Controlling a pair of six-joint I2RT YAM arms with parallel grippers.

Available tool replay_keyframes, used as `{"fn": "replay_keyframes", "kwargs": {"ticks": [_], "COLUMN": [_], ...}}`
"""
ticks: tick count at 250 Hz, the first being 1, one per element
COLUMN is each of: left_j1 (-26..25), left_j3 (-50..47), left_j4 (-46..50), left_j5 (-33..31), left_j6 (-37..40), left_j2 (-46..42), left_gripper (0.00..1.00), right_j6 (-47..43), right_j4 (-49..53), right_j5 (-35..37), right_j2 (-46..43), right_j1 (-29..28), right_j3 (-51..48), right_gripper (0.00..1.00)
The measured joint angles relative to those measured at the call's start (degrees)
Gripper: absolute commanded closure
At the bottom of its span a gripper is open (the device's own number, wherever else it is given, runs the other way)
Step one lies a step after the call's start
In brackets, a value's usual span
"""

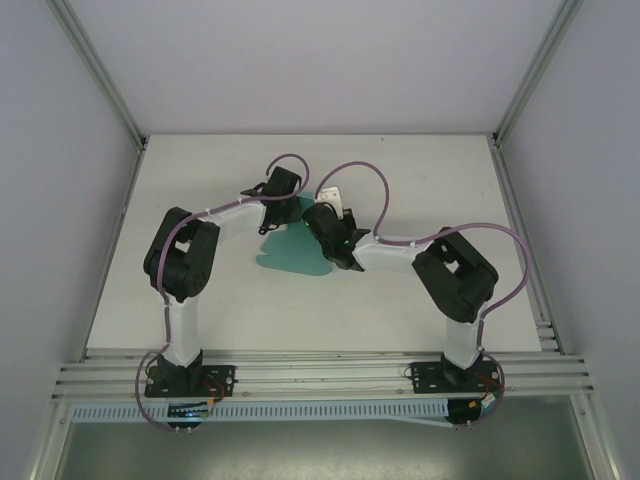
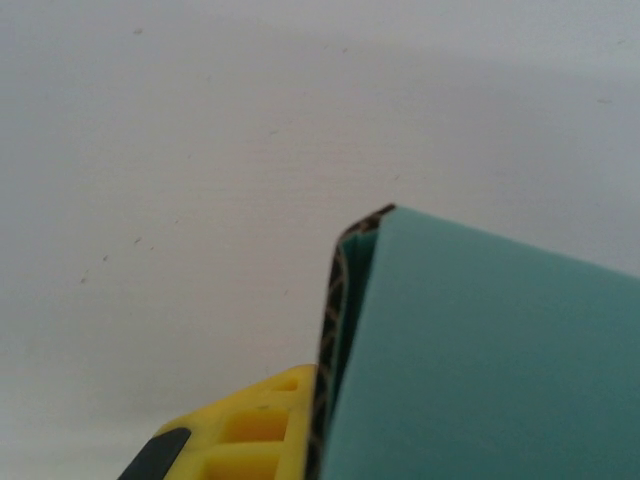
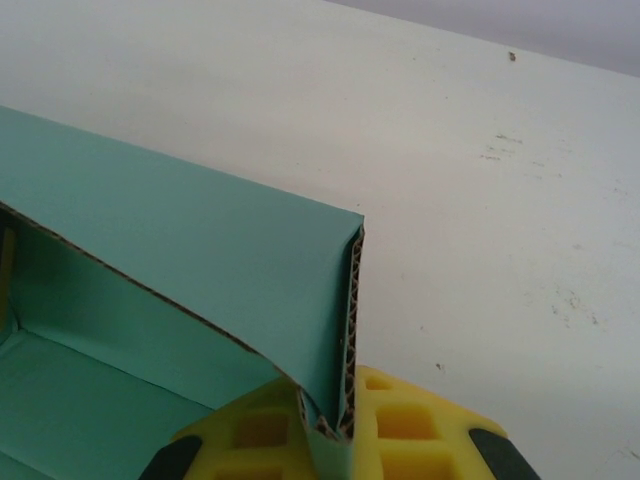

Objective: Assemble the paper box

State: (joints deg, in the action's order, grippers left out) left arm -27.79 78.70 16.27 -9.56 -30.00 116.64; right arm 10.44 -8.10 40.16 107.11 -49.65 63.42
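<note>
Nothing legible anywhere: the teal-green corrugated card box (image 3: 200,240) and the white tabletop (image 1: 430,170) show plain, unmarked surfaces, with no letters, numbers, brands, labels or signs readable on either.

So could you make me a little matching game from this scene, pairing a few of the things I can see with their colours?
Things:
1. paper box
2. finger pads of the right hand
3. table
4. cables looping over the arms

Colours:
A. white
B. teal-green
C. yellow
D. purple

Pairs: 1-B, 2-C, 3-A, 4-D
</note>
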Motion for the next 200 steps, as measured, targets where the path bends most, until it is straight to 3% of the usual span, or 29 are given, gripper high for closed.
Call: {"fn": "replay_keyframes", "kwargs": {"ticks": [75,91,114,144,162,200], "left_j1": [-0.26,-0.26,0.07,1.53,2.01,2.71], "left_j3": [-1.07,-1.62,-3.69,-7.56,-9.11,-9.94], "left_j4": [2.10,1.92,0.52,-2.01,-3.15,-5.40], "left_j5": [-0.79,-0.76,-0.07,3.74,5.97,8.79], "left_j6": [0.44,1.88,4.07,5.70,6.56,7.72], "left_j2": [-1.53,-1.99,-3.50,-6.14,-7.61,-10.34], "left_gripper": [1.00,0.76,0.64,0.60,0.50,0.49], "right_j6": [1.57,2.05,2.56,2.62,2.58,2.58], "right_j4": [1.33,1.84,2.47,2.86,3.13,4.04], "right_j5": [-0.11,-0.07,0.74,1.40,1.84,2.93], "right_j2": [0.57,0.59,0.59,0.59,0.57,0.55], "right_j1": [-0.31,-0.50,-0.59,-0.61,-0.59,-0.48], "right_j3": [0.61,0.61,0.61,0.61,0.61,0.61], "right_gripper": [1.00,1.00,1.00,1.00,1.00,1.00]}}
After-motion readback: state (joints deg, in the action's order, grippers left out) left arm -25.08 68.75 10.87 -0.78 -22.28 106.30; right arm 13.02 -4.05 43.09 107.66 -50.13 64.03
